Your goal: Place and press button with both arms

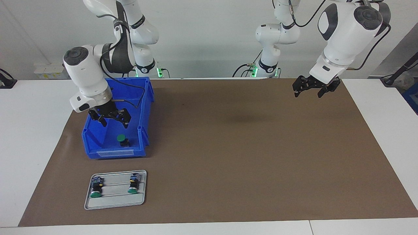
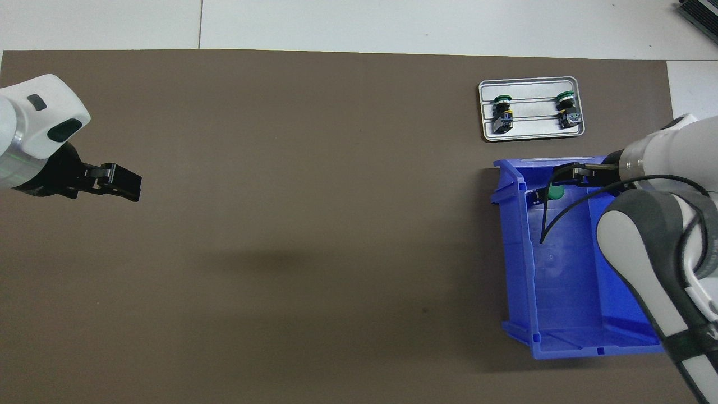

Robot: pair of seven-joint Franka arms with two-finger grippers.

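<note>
- The button stands green cap up inside the blue bin, at the end farthest from the robots.
- The right gripper hangs above the bin, fingers spread, holding nothing.
- The left gripper waits over the brown mat at its arm's end of the surface, fingers spread.
- Small, rigid and probably light, the button likely has a slick cap; the black body below looks the surer hold.
- The bin's walls crowd any approach.
- Two similar buttons lie on a grey tray, farther from the robots.

Plain white wall above white table, brown mat
</note>
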